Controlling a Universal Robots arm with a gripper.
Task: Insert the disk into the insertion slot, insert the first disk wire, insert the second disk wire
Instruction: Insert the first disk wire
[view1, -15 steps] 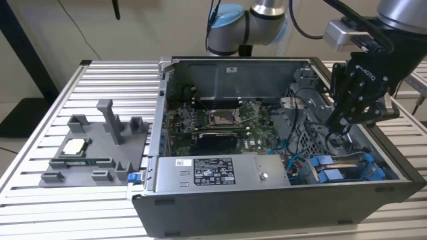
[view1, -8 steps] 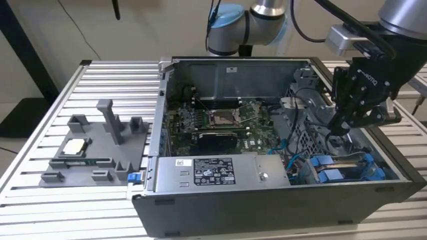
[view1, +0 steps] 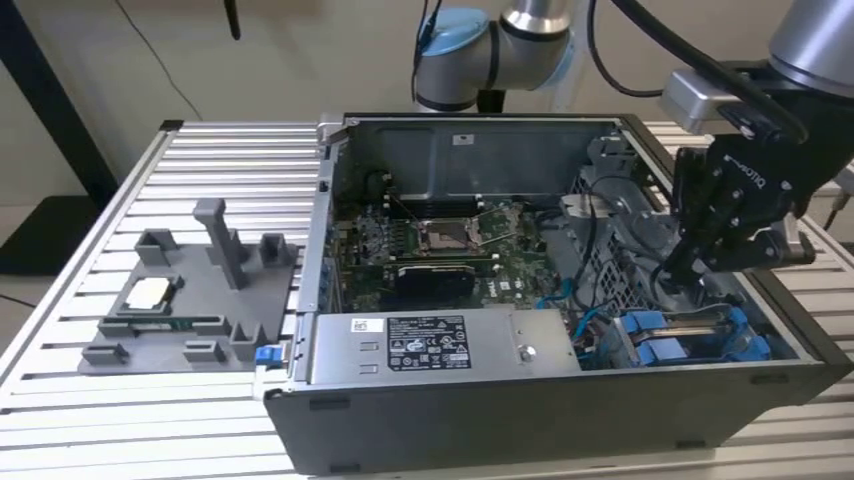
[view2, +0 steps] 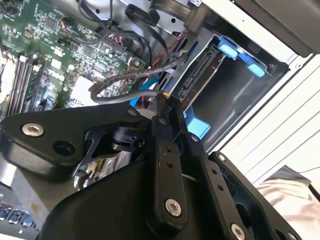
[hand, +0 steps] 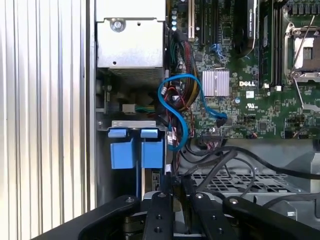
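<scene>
- Take the way the gripper (hand: 174, 189) points as twelve o'clock — its black fingers (hand: 159, 215) sit almost together beside the drive bay.
- Two blue clips (hand: 152, 154) stand side by side at eleven o'clock, near it.
- A blue cable (hand: 172, 107) loops at twelve.
- A silver heatsink (hand: 216, 83) on the circuit board (hand: 260, 115) lies at one o'clock.
- Black wires (hand: 240, 162) trail toward two o'clock.
- A ribbed table (hand: 45, 120) — ten o'clock.

Exterior view: high, oblique, facing the whole open case (view1: 534, 415). Both wrist views: close, sharing the drive bay (hand: 132, 124) (view2: 235, 95).
</scene>
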